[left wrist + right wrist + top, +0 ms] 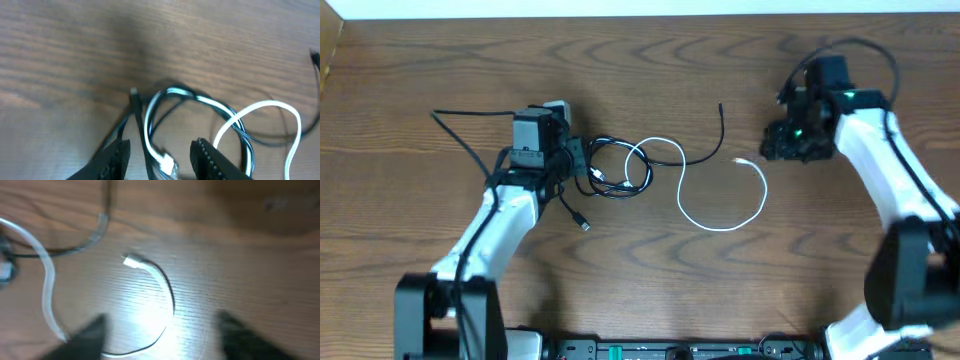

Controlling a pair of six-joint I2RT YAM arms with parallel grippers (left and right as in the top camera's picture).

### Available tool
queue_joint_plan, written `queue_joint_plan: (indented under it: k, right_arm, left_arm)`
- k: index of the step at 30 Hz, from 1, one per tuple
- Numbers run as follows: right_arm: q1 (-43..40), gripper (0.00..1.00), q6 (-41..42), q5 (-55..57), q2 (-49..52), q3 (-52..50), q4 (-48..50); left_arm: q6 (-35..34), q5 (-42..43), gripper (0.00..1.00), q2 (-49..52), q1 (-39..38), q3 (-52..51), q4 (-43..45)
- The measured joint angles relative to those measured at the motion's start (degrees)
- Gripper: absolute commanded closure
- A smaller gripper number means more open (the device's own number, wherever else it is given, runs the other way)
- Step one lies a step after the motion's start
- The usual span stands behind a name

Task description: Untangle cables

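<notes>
Left of centre on the table (400,70), the tangle (615,170) of cables lies at the left gripper (159,159): jaws parted, held well above the white cable (265,105) end and a black cable (135,107), clamping nothing. Right gripper (165,335): jaws spread, empty, near the free white plug (131,260). Best: pinch white only, close to its plug, pull slowly out of the black loops; right pins the far end.

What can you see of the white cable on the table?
The white cable is a thin, glossy cord lying on the wooden table in an S-curve. One small white plug lies free at its right end; the left end loops through the tangled black cables, below the open fingers of the left claw. Nothing grips it.
</notes>
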Motion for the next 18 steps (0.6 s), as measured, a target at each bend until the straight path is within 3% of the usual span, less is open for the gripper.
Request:
queue_joint_plan:
  k: [6, 7, 8, 9, 10, 11, 13, 14, 16, 18]
  right_arm:
    - [0.0, 0.01, 0.22, -0.33, -5.25, 0.61, -0.81]
    - [0.0, 0.06, 0.76, -0.44, -5.27, 0.61, -0.7]
    - [0.02, 0.18, 1.31, -0.83, -5.22, 0.61, -0.26]
    - [0.02, 0.31, 2.08, -1.7, -5.11, 0.59, 0.63]
    - [0.07, 0.5, 2.75, -3.02, -5.07, 0.59, 1.95]
    - [0.17, 0.68, 3.37, -4.55, -5.03, 0.59, 3.43]
    - [0.9, 0.92, 4.33, -7.85, -4.92, 0.59, 6.69]
    - [1.55, 0.99, 4.85, -9.2, -4.74, 0.57, 8.39]
    - [3.21, 0.99, 5.92, -10.91, -4.09, 0.57, 11.82]
    - [5.53, 0.99, 6.64, -12.13, -2.91, 0.59, 15.34]
  left_arm:
    - [-0.17, -0.02, 0.56, 2.34, 0.0, 0.0, 2.93]
    - [-0.2, -0.02, 0.56, 2.34, 0.0, 0.0, 2.99]
    - [-0.35, 0.0, 0.56, 2.34, 0.0, 0.0, 3.08]
    - [-0.61, -0.02, 0.56, 2.34, 0.0, 0.0, 3.1]
    - [-1.01, -0.02, 0.59, 2.34, 0.0, 0.0, 3.13]
    - [-1.33, 0.0, 0.65, 2.34, 0.0, 0.0, 3.21]
    - [-1.84, -0.07, 0.79, 2.34, 0.0, 0.0, 3.3]
    - [-2.05, -0.04, 0.85, 2.34, 0.0, 0.0, 3.3]
    - [-2.34, -0.09, 0.92, 2.34, 0.0, 0.0, 3.3]
    - [-2.78, -0.66, 0.92, 2.34, -0.04, 0.0, 3.28]
